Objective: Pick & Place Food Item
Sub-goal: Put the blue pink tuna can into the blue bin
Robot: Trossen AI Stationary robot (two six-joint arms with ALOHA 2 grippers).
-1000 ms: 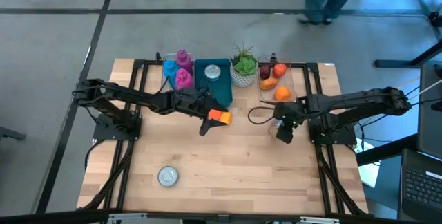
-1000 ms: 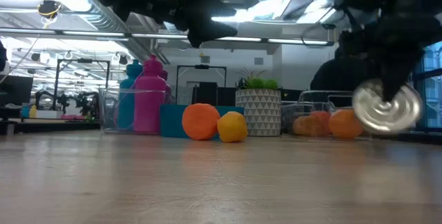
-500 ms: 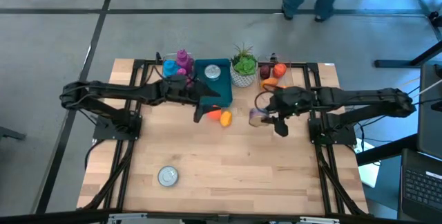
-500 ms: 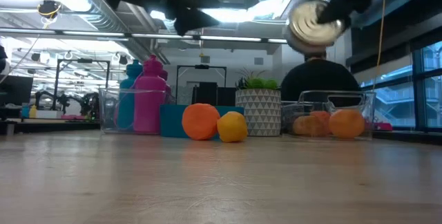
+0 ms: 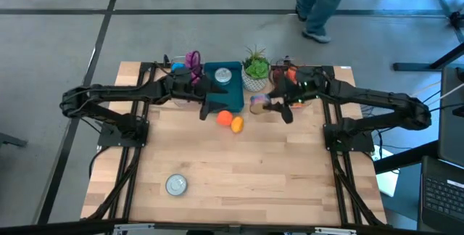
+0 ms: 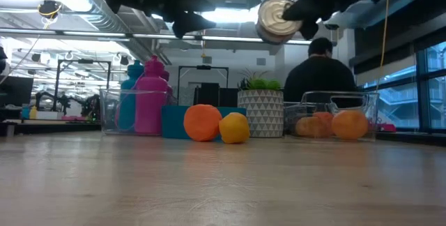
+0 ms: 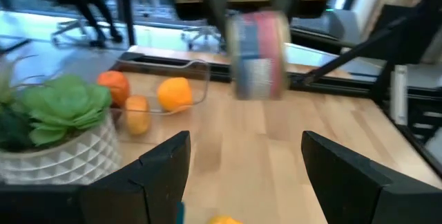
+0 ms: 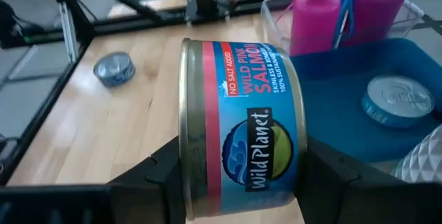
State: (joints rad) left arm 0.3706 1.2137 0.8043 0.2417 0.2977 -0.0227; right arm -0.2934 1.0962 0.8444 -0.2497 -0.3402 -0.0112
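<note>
Right gripper [image 5: 279, 106]: up in the air near the top middle of the high view, its two dark fingers pinching the can by its flat ends.
Round tin can of salmon with a blue, red and white label [image 8: 242, 131]: held on its side, off the table, close to the plant pot and above the wood (the label reads "Wild Planet").
Left gripper [image 5: 205, 109]: just left of the middle in the high view, by the blue tray, fingers spread wide with nothing between them.
Blue tray [image 5: 232, 88]: at the top middle of the table, with a small flat tin [image 5: 222, 76] lying in it.
Two round orange fruits [image 5: 230, 121]: on the wood just below the tray, side by side and touching.
White pot with a green plant [image 5: 255, 74]: right of the blue tray.
Clear bin of fruit [image 5: 284, 73]: right of the pot, partly hidden by the right arm.
Pink bottle [image 6: 150, 106]: in a clear box at the left of the low view, with a blue bottle [image 6: 131, 93] behind it.
Second flat silver tin [image 5: 176, 184]: alone at the lower left of the table.
Person [image 5: 322, 3]: walking on the floor at the top of the high view.
</note>
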